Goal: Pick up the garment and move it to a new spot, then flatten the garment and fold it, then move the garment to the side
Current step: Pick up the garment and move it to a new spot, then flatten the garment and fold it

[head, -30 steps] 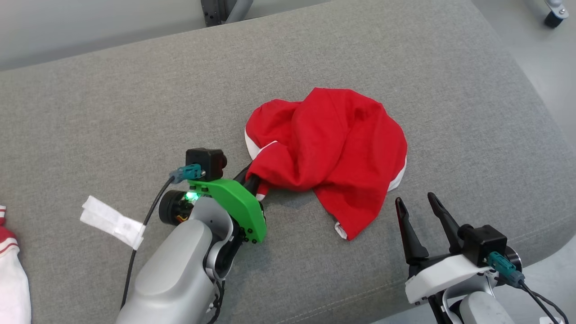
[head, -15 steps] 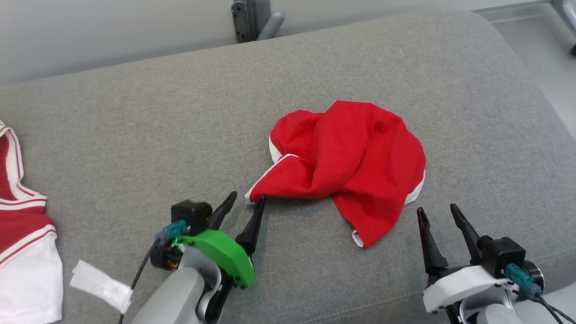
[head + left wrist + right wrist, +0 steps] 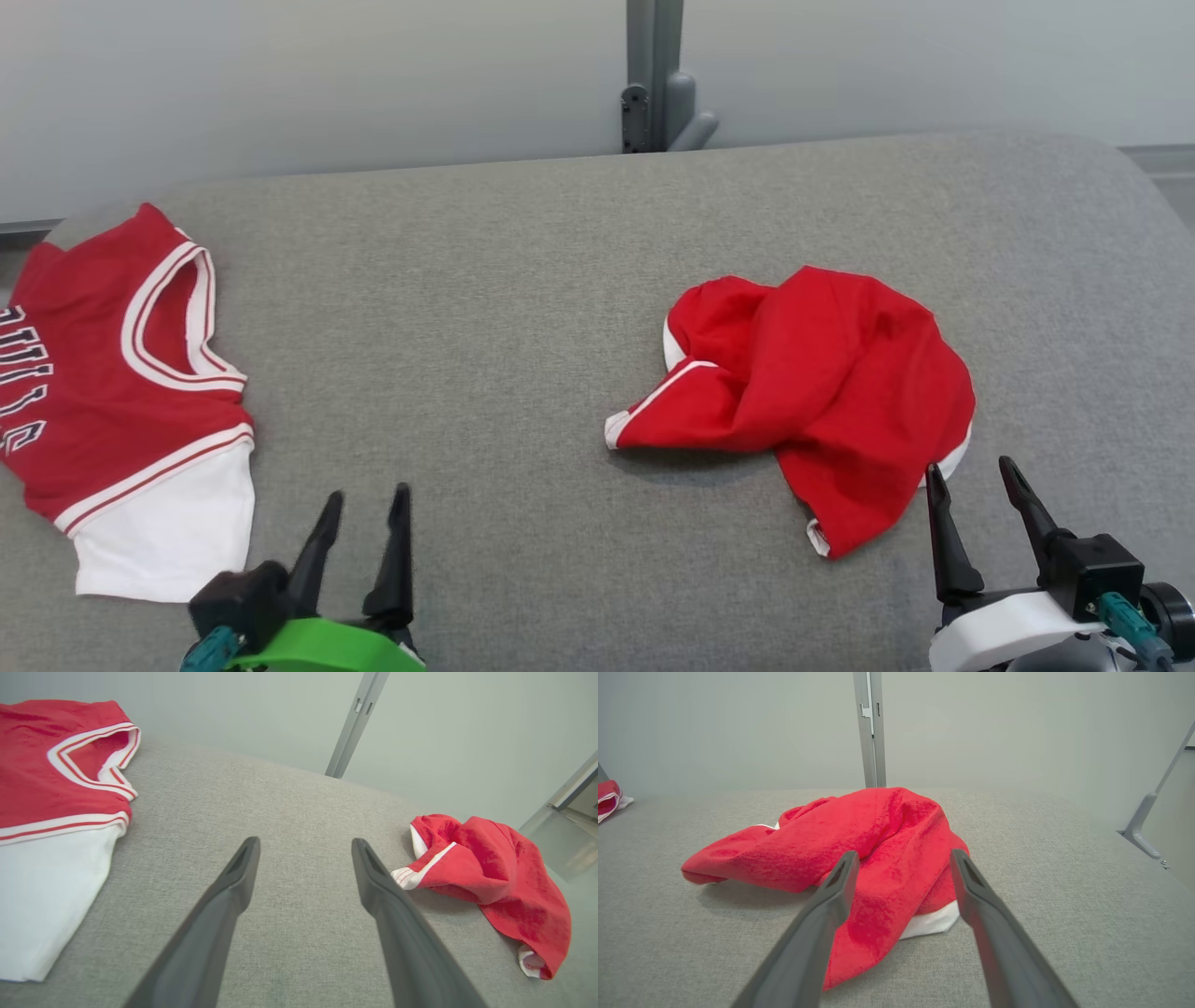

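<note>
1. I see the red garment (image 3: 822, 401) crumpled on the grey worktop (image 3: 485, 327), right of centre.
2. My left gripper (image 3: 369, 495) stands open and empty, well apart from it.
3. My right gripper (image 3: 969, 467) stands open and empty, just beside it.

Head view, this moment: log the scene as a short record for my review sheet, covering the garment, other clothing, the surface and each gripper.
garment: red garment with white trim, crumpled in a heap right of centre, not yet flattened
other clothing: red and white jersey, lying spread at the far left
surface: grey fabric cushion
left gripper: open, empty, between the two pieces and apart from both
right gripper: open, empty, fingers pointing at the heap's near edge
</note>
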